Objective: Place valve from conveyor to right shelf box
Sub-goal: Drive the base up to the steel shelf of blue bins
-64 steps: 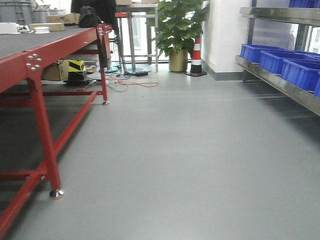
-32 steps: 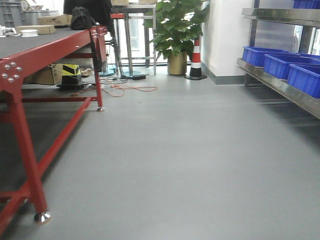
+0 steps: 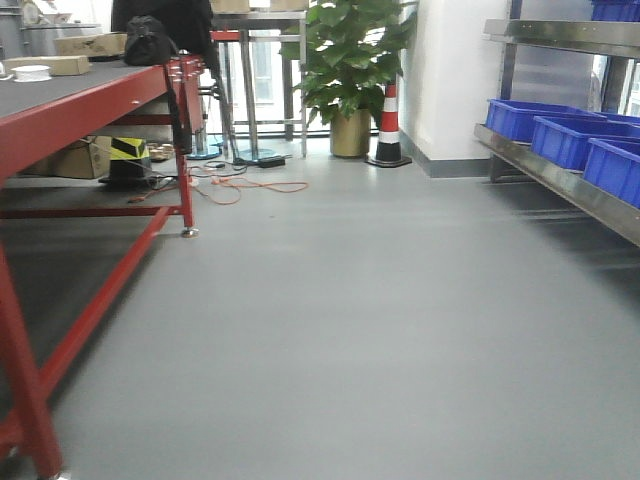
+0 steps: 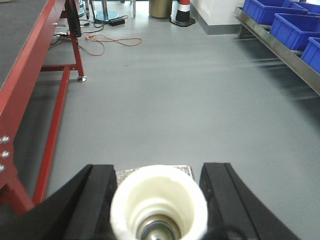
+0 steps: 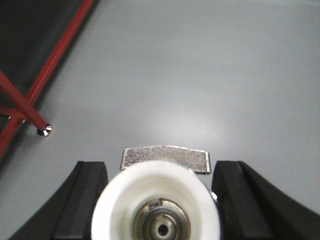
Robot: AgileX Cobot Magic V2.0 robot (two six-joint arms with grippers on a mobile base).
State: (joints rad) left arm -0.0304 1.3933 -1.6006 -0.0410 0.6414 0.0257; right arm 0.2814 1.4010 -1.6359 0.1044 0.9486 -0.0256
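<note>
Grey floor [image 3: 380,330] lies between the red-framed, dark-belted conveyor [image 3: 60,95] at left and blue boxes [image 3: 575,140] along the shelf [image 3: 560,170] edge at right. Clamped in the left end effector [image 4: 157,172] is a cream-white round valve [image 4: 159,197] with a metal core; the right end effector [image 5: 160,169] clamps a matching valve [image 5: 156,202].

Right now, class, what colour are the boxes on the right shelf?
The boxes are blue, shown best in the left wrist view.

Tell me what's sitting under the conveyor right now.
Under the conveyor, at its far end: a cardboard box and a yellow-and-black striped object. Nearer, only shadowed floor shows; behind the box is hidden.
</note>
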